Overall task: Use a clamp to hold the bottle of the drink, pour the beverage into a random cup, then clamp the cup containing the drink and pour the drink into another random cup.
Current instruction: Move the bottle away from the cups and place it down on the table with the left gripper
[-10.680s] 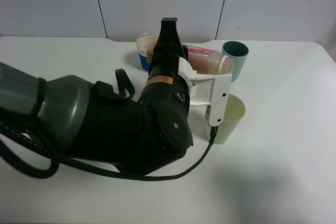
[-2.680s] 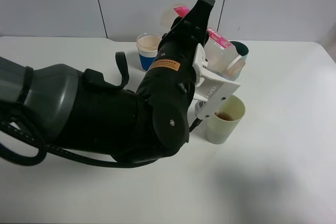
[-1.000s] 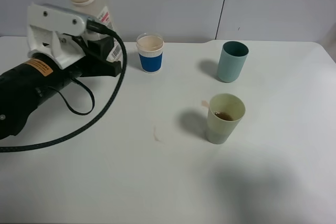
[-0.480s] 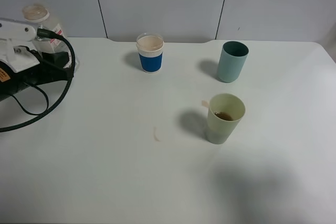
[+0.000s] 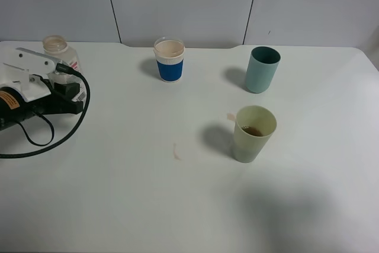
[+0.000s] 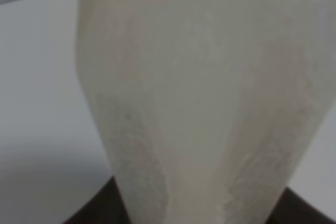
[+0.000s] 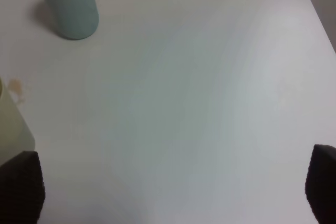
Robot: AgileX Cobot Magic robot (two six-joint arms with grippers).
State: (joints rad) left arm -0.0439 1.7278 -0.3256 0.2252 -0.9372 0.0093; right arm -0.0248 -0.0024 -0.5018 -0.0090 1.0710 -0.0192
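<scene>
Bottle [image 5: 58, 48] upright at far left of worktop [image 5: 118, 194], left fingers [image 5: 66, 90] clamped shut on it. Can't tell if its base is down, so letting go early could topple it. Beverage [image 5: 253, 130] sits low in yellow-green cup [image 5: 253, 140], mid-worktop. Right fingers [image 7: 18, 187] spread wide, empty, well away from that cup; a hard or off-centre squeeze could slop it. Teal cup [image 5: 262, 70] near, nothing between. Blue-banded cup [image 5: 169, 60] well apart; small stain [image 5: 176, 150] harmless.

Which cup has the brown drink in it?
The pale yellow-green cup, nearest the front: brown drink shows inside. The teal cup shows only dark green inside; the blue-banded cup looks pale on top.
</scene>
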